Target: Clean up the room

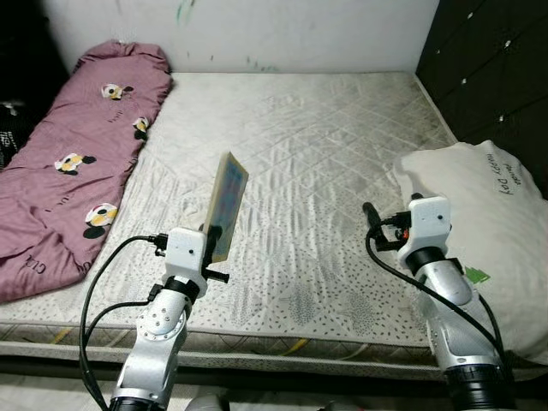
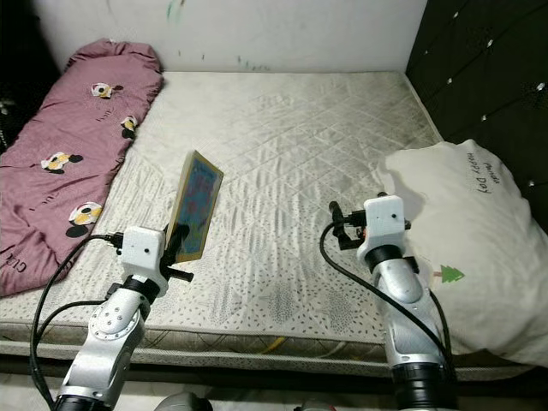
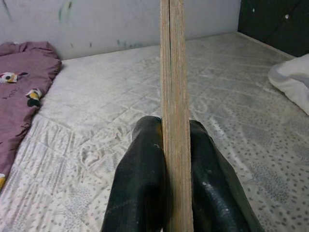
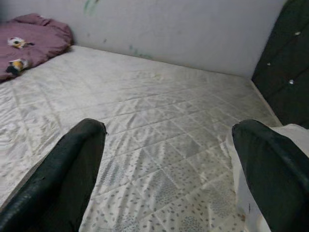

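A bare quilted mattress (image 2: pixel 291 171) is seen on the bed, against a pale wall. A thin wooden board with a colourful face is held nearly upright above the mattress, clamped at its lower edge by the left claw (image 2: pixel 178 242). The right claw (image 2: pixel 338 224) is raised over the mattress, just beside a white pillow (image 2: pixel 467 248) at the bed's right edge. A purple cartoon-print quilt (image 2: pixel 64 154) is laid along the left side.
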Motion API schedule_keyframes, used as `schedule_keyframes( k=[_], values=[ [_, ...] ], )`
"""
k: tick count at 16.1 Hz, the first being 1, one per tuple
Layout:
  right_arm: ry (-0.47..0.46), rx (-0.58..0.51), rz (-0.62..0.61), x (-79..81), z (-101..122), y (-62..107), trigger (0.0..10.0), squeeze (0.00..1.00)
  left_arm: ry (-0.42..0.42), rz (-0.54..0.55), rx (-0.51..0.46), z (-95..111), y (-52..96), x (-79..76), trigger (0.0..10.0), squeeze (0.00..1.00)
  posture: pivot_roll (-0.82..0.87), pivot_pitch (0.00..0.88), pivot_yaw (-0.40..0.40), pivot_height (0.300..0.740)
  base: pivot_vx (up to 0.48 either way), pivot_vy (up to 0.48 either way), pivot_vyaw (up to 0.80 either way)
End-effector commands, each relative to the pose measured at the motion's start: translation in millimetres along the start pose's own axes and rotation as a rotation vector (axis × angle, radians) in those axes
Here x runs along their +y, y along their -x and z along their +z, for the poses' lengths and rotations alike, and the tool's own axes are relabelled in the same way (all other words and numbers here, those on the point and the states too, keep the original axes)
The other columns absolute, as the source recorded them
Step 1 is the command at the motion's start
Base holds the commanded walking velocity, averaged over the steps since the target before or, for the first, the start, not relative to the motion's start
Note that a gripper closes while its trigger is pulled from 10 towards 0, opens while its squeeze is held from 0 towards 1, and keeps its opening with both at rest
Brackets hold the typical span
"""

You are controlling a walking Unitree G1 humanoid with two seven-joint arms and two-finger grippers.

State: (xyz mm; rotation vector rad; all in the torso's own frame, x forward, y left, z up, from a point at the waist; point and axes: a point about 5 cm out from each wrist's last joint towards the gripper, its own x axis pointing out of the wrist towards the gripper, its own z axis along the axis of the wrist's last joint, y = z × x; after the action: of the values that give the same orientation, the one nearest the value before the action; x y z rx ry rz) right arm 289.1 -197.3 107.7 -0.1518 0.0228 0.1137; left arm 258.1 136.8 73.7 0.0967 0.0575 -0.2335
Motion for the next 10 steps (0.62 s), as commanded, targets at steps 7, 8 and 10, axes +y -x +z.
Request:
schedule_keyframes(
  k=[7,8,10],
  values=[
    [-0.159,-0.06,-0.128,25.2,-1.6,16.8,10.0,0.0,-0.001,0.094,-0.077,16.0,-3.2,19.3,10.0,0.0,-0.03,0.0,0.006,0.74,0.0,-0.226,0.0],
    [-0.145,-0.059,-0.114,27.1,-2.9,19.9,10.0,0.0,0.003,0.1,-0.075,15.5,-3.1,21.0,10.0,0.0,-0.03,0.0,0.007,0.74,0.0,-0.349,0.0],
    [-0.136,-0.049,-0.12,22.8,-6.0,21.5,10.0,0.0,0.002,0.094,-0.071,14.2,-2.8,19.9,10.0,0.0,-0.03,0.0,0.006,0.74,0.0,-0.347,0.0]
  ],
)
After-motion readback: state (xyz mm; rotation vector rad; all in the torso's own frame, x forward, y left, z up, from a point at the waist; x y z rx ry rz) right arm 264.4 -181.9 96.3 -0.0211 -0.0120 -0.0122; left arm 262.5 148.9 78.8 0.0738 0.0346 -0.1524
